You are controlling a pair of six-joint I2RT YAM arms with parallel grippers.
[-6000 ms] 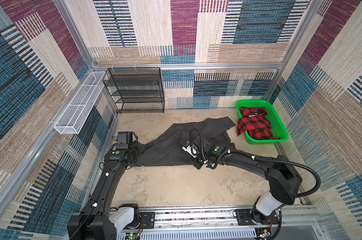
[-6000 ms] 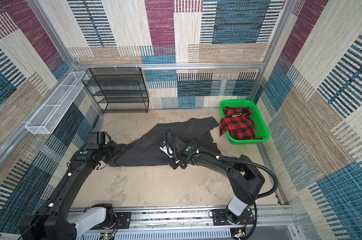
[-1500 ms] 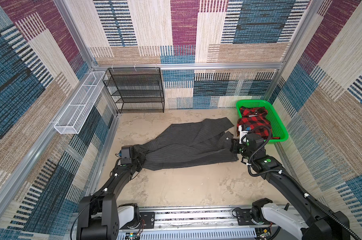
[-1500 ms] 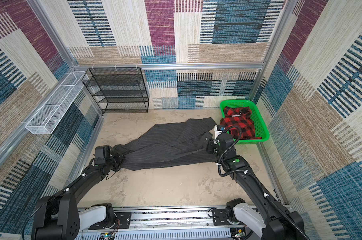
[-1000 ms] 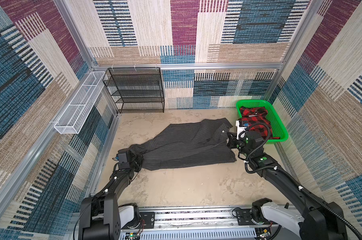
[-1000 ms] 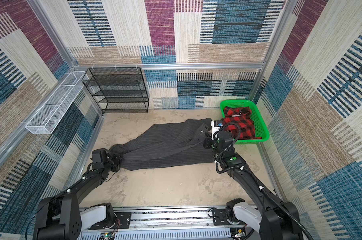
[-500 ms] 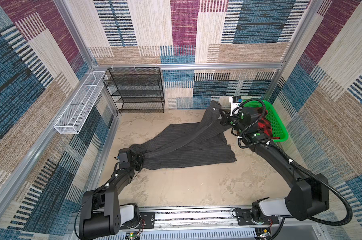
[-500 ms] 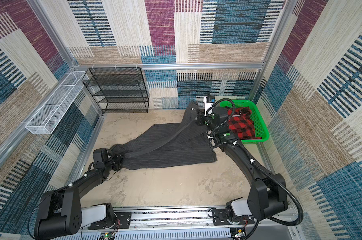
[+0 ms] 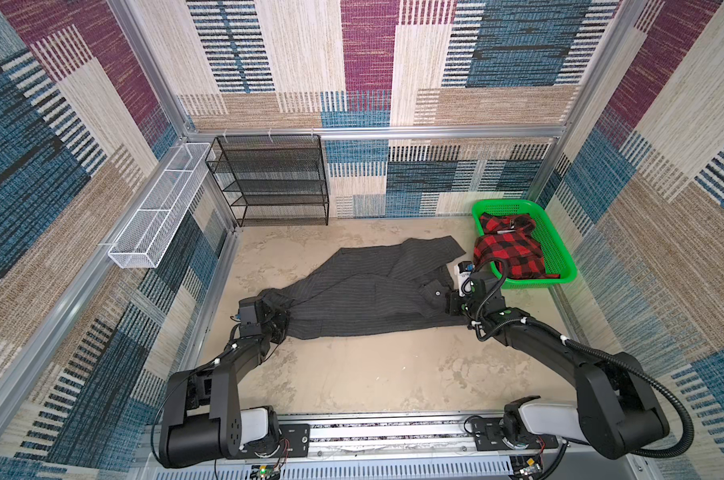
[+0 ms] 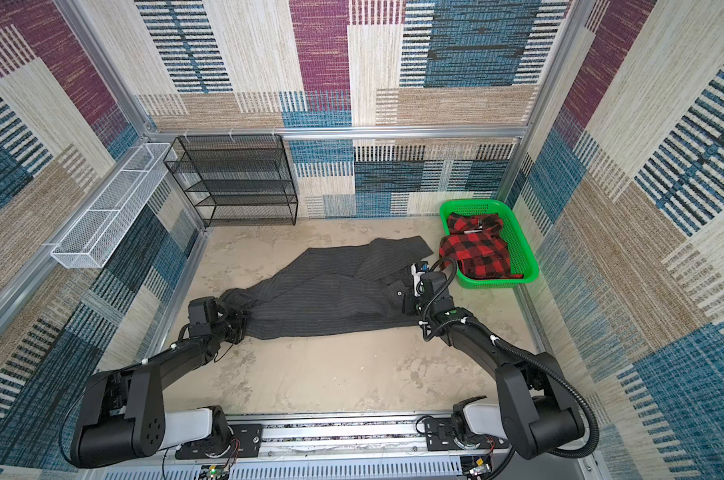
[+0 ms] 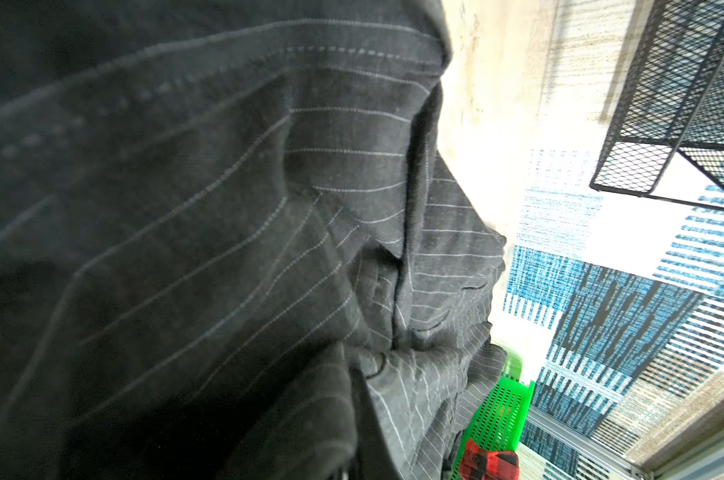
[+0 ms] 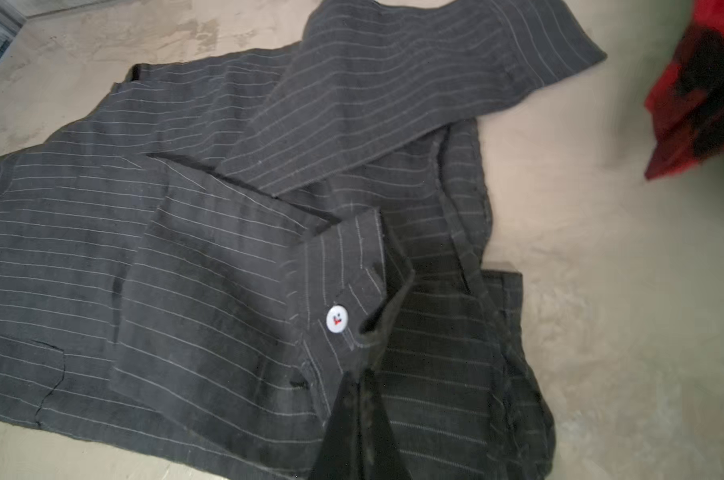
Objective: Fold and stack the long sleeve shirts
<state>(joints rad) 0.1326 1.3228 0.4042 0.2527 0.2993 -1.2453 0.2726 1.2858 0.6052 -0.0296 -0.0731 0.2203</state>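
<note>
On your far left, a white tray (image 9: 156, 216) hangs on the wall, and a black rack (image 9: 268, 178) stands at the back. In front of them, your left gripper (image 9: 280, 325) lies low on the floor (image 9: 352, 374), clenched on the bunched left end of the grey shirt (image 9: 364, 299). The shirt lies spread across the middle of the floor, one sleeve (image 12: 393, 104) laid over its body. At its right end, your right gripper (image 10: 406, 306) is pinched tight on a pulled-up fold beside a cuff (image 12: 343, 266) with a white button (image 12: 336, 319). Just beyond it is the green basket (image 9: 530, 285), holding the crumpled red shirt (image 9: 511, 251), one edge of which spills over the rim toward the grey shirt.
</note>
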